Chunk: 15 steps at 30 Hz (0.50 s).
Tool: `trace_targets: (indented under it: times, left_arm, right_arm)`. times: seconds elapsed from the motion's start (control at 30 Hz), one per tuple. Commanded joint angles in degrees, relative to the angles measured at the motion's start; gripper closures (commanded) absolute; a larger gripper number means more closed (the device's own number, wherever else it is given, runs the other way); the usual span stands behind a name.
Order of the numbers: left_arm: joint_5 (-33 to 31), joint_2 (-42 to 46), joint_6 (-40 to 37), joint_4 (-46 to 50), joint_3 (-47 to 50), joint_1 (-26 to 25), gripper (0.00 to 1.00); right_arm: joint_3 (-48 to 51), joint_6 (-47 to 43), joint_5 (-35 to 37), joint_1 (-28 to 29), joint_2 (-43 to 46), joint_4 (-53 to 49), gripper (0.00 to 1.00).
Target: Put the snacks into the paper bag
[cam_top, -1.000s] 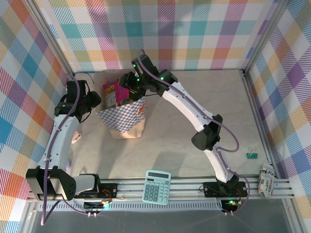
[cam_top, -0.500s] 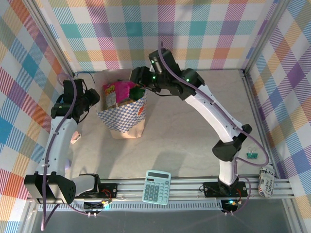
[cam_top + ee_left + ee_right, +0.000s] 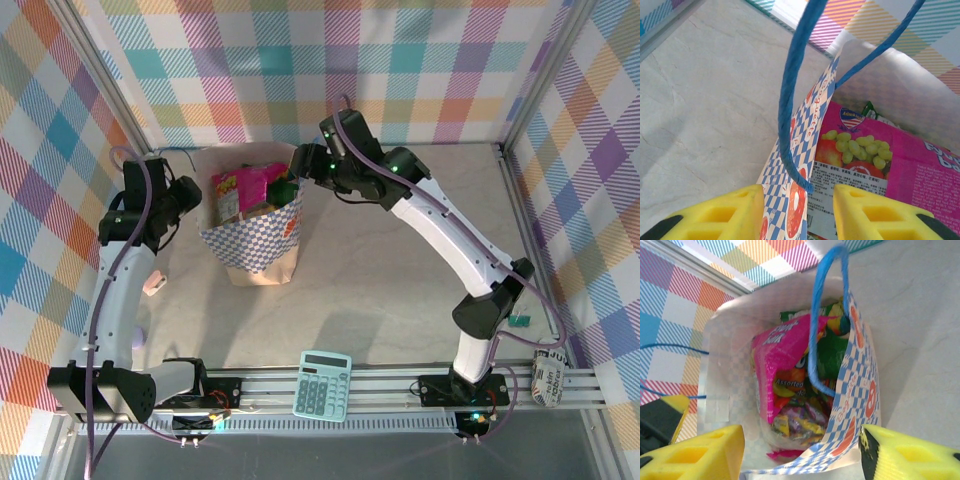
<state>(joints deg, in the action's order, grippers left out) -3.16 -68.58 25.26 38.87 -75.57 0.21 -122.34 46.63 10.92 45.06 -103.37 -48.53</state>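
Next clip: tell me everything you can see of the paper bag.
The paper bag stands upright and open on the table, left of centre. Beige paper, a blue-and-white checker band with orange prints along the rim, thin blue cord handles. Snack packets fill it, a magenta packet on top. The left hand hovers just left of the bag, fingers apart.
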Motion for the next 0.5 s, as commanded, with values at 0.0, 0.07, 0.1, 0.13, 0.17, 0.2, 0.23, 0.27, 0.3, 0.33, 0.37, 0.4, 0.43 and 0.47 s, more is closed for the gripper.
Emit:
trace_targets:
  times: [0.0, 0.07, 0.1, 0.13, 0.17, 0.2, 0.23, 0.27, 0.3, 0.33, 0.37, 0.4, 0.43, 0.47]
  left_arm:
    - [-3.0, -0.6, -1.3, 0.1, -2.9, -0.6, 0.60]
    - [-5.1, -0.7, -1.7, 0.7, -3.6, -1.5, 0.60]
    - [-6.4, -0.9, -2.2, 1.1, -4.1, -2.1, 0.60]
    - [-7.6, -1.1, -2.3, 1.6, -4.7, -2.5, 0.59]
    - [-8.6, -1.6, -2.6, 2.3, -5.4, -2.8, 0.59]
    - [-9.5, -2.2, -2.9, 2.7, -6.2, -3.1, 0.57]
    - [-10.1, -2.6, -2.9, 3.0, -6.6, -3.4, 0.56]
    - [-10.6, -3.1, -3.0, 2.8, -7.0, -3.7, 0.55]
    - [-11.2, -3.8, -3.0, 2.4, -7.1, -3.9, 0.53]
    - [-11.8, -4.4, -3.0, 2.2, -7.2, -4.0, 0.52]
    - [-12.6, -5.1, -2.8, 2.3, -7.6, -4.3, 0.51]
    - [-13.5, -5.9, -2.6, 2.5, -8.0, -4.5, 0.50]
    - [-14.4, -6.3, -2.6, 2.5, -8.2, -4.9, 0.50]
    - [-15.4, -6.7, -2.5, 2.3, -8.2, -5.4, 0.51]
  right_arm:
    - [-1.4, -2.5, -0.3, -1.0, -2.5, 3.2, 0.37]
    - [-3.9, -2.9, -1.3, -1.6, -4.7, 2.5, 0.37]
    - [-5.6, -3.0, -1.8, -1.9, -5.9, 1.7, 0.37]
    - [-7.0, -3.3, -2.4, -2.1, -7.0, 1.4, 0.38]
    - [-8.4, -3.8, -3.0, -2.4, -8.2, 1.0, 0.39]
    - [-9.7, -4.1, -3.3, -2.6, -9.2, 0.5, 0.41]
    - [-10.9, -4.4, -3.6, -2.7, -10.0, 0.0, 0.44]
    - [-11.9, -4.7, -4.0, -2.9, -10.7, -0.4, 0.48]
    - [-12.5, -5.0, -4.3, -3.1, -11.1, -0.6, 0.52]
    - [-12.8, -5.1, -4.4, -3.1, -11.3, -0.6, 0.55]
    - [-12.7, -5.3, -4.5, -3.3, -11.3, -0.4, 0.60]
    - [-12.7, -5.5, -4.6, -3.4, -11.2, -0.3, 0.66]
    - [-12.7, -5.7, -4.7, -3.6, -11.2, -0.2, 0.71]
    - [-12.8, -6.1, -4.8, -3.8, -11.1, 0.0, 0.78]
